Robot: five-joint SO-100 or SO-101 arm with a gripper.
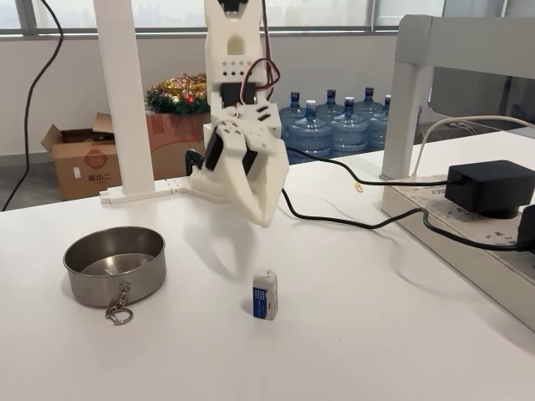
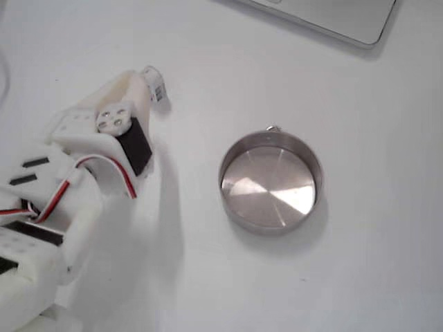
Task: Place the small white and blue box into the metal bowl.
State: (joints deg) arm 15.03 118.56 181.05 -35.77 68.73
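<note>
Small white and blue box (image 1: 265, 294) upright on the surface (image 1: 376, 334), well to the right of the metal bowl (image 1: 114, 263) in a fixed view. Claw (image 1: 259, 213) hanging above the box, apart from it, fingers shut, nothing held. Probably light, stiff, easily tipped; best pinched across its narrow sides.

**Box, bowl and arm on the table**

In a fixed view the small white and blue box (image 1: 265, 294) stands upright on the table (image 1: 359, 334), to the right of the metal bowl (image 1: 114, 265) and well apart from it. The gripper (image 1: 255, 205) hangs above and just behind the box, clear of it. A key ring (image 1: 119, 314) lies at the bowl's near rim. A power adapter (image 1: 490, 188) sits at the right; water bottles (image 1: 334, 125) and a cardboard box (image 1: 79, 159) stand behind the table.
</note>
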